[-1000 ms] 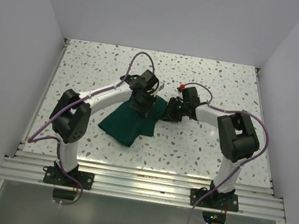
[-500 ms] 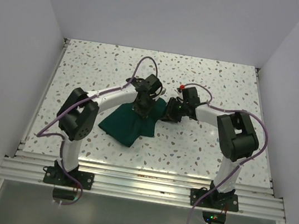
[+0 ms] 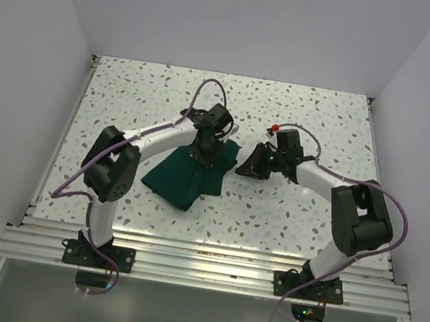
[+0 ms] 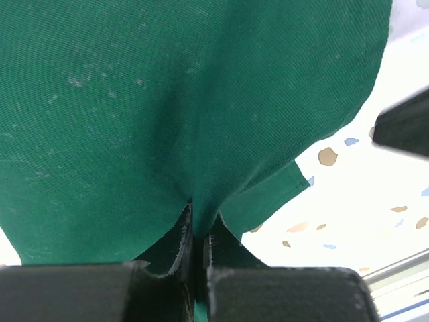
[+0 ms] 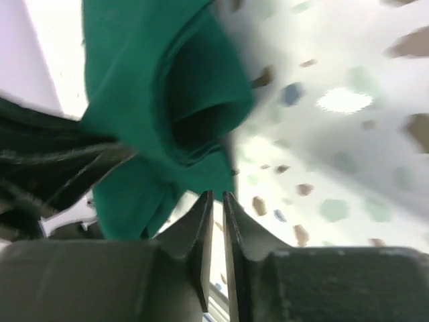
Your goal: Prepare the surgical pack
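Observation:
The surgical pack shows only as a dark green cloth [image 3: 184, 177], lying rumpled on the speckled table left of centre. No tray, instruments or gauze are visible. My left gripper [image 3: 206, 156] presses down on the cloth's far right part. In the left wrist view it [image 4: 199, 218] is shut on a pinched fold of the green cloth [image 4: 134, 100]. My right gripper [image 3: 248, 166] hovers just off the cloth's right corner. In the right wrist view its jaws [image 5: 216, 196] stand almost together with only a thin slit, empty. The bunched cloth [image 5: 154, 87] lies just beyond its tips.
White walls close in the table [image 3: 304, 215] on the left, back and right. An aluminium rail [image 3: 207, 269] runs along the near edge by the arm bases. Purple cables loop above both wrists. The left arm's dark body [image 5: 40, 161] shows beside the cloth.
My left gripper has come down onto the cloth and shut on a fold. The right arm's elbow has swung right, and its gripper has drawn back off the cloth's corner with narrower jaws.

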`<state>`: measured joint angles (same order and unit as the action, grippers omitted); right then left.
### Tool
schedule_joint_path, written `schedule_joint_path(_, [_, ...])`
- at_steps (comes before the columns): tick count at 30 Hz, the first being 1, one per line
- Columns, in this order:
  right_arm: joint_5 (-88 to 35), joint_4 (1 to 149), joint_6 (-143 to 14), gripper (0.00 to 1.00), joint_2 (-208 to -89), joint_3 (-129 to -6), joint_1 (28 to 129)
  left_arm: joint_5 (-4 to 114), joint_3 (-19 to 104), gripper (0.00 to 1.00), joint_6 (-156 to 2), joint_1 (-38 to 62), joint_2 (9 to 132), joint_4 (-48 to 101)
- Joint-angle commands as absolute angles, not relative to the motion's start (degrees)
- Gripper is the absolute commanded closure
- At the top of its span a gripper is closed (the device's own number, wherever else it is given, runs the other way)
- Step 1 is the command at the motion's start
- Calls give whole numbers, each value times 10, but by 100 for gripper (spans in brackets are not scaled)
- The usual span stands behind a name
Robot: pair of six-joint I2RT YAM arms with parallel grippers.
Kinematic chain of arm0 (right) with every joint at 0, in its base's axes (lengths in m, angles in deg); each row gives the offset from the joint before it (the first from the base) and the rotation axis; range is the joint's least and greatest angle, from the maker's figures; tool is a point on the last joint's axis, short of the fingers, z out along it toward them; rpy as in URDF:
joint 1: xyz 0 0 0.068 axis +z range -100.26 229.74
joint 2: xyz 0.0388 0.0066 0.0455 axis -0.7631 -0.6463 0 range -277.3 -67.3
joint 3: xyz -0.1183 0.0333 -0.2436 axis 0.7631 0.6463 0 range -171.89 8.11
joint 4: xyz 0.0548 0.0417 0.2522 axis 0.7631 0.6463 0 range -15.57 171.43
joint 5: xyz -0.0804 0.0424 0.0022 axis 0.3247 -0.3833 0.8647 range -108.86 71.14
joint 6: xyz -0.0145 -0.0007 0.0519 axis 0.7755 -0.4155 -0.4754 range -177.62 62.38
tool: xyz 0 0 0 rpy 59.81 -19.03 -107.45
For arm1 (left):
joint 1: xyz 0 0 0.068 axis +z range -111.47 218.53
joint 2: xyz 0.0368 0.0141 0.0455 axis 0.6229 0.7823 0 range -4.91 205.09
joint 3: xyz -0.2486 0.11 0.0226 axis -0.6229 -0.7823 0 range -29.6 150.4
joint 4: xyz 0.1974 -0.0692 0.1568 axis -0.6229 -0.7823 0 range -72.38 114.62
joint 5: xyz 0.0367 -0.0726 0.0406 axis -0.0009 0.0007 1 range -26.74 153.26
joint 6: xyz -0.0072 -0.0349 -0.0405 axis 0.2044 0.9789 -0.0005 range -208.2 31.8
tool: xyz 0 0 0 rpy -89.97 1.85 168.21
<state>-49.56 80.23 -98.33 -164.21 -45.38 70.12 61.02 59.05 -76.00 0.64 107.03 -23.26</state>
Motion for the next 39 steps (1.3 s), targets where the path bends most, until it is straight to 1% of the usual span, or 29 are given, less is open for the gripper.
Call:
schedule_joint_path(1, [-543, 694, -1047, 90, -1621, -422, 730, 585, 617, 100, -770, 10, 1035, -252])
schedule_joint_path(2, [-545, 671, -1078, 91, -1625, -416, 742, 582, 617, 100, -770, 10, 1032, -252])
schedule_joint_path(3, [-544, 633, -1092, 96, -1636, -407, 750, 579, 616, 100, -770, 10, 1031, -253])
schedule_joint_path(5, [-536, 597, -1128, 100, -1648, -399, 764, 570, 616, 100, -770, 9, 1027, -254])
schedule_joint_path(9, [-485, 467, -1183, 100, -1671, -374, 808, 544, 616, 100, -767, 11, 1017, -252])
schedule_joint_path(13, [-437, 357, -1227, 100, -1725, -371, 845, 518, 619, 100, -761, 11, 1004, -250])
schedule_joint_path(15, [-430, 311, -1249, 100, -1746, -377, 859, 503, 624, 100, -758, 10, 1001, -250])
schedule_joint_path(17, [-424, 230, -1278, 100, -1765, -370, 867, 492, 631, 100, -755, 11, 998, -253])
schedule_joint_path(21, [-388, 264, -1265, 100, -1764, -373, 881, 475, 625, 100, -746, 10, 991, -254])
schedule_joint_path(23, [-378, 250, -1263, 100, -1759, -369, 888, 462, 615, 100, -741, 11, 987, -246])
schedule_joint_path(26, [-376, 300, -1245, 100, -1755, -388, 894, 454, 610, 100, -737, 9, 984, -242])
schedule_joint_path(29, [-351, 303, -1242, 100, -1758, -398, 910, 439, 608, 100, -726, 8, 980, -232])
schedule_joint_path(32, [-316, 329, -1245, 100, -1801, -439, 932, 430, 612, 100, -712, 3, 980, -225])
schedule_joint_path(33, [-321, 315, -1251, 100, -1842, -462, 935, 430, 613, 100, -711, 1, 980, -221])
schedule_joint_path(34, [-328, 293, -1265, 100, -1851, -461, 934, 433, 615, 100, -709, -1, 981, -221])
schedule_joint_path(35, [-321, 257, -1285, 100, -1847, -451, 928, 435, 618, 100, -708, -2, 981, -225])
schedule_joint_path(38, [-323, 302, -1243, 100, -1789, -422, 907, 446, 622, 100, -709, -1, 976, -235])
schedule_joint_path(39, [-327, 300, -1237, 100, -1774, -395, 901, 451, 619, 100, -709, -1, 973, -235])
